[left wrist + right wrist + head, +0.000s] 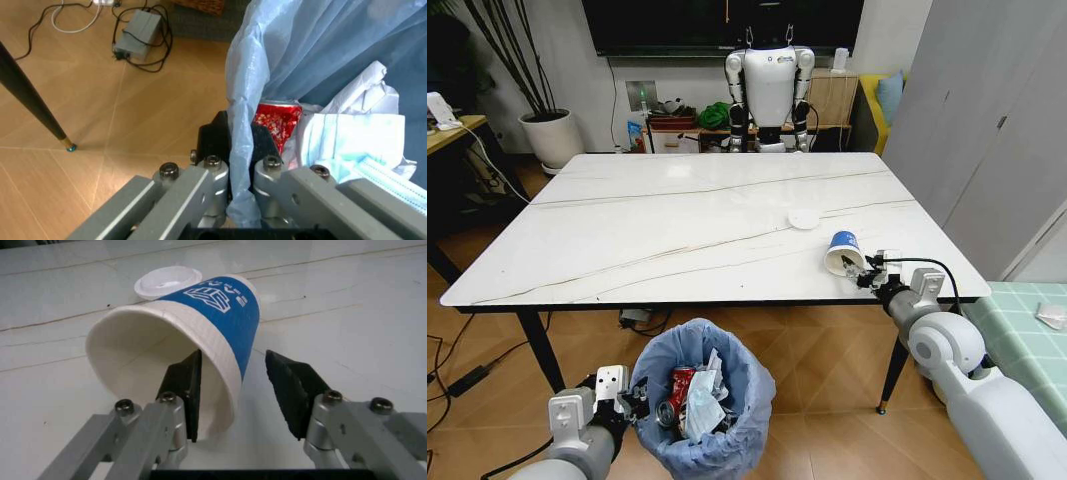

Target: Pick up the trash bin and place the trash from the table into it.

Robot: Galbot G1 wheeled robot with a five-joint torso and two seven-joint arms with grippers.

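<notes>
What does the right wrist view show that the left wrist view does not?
Only the right wrist view: the blue-white paper cup tipped on the marble table, one finger of the right gripper inside its mouth and one outside, not closed, and the white round lid behind it.
Only the left wrist view: the left gripper pinching the trash bin liner, with a red can and white tissues inside.
Shared: nothing.

Wooden floor (487,330), potted plant (549,130)

Small round trash bin (702,420) with wrinkly light blue liner on the floor before the table (677,230), holding red can (277,122) and white tissues (357,140), blue-white paper cup (183,335) tipped on the marble-look top near its right front corner, white round lid (804,219) flat just beyond
</notes>
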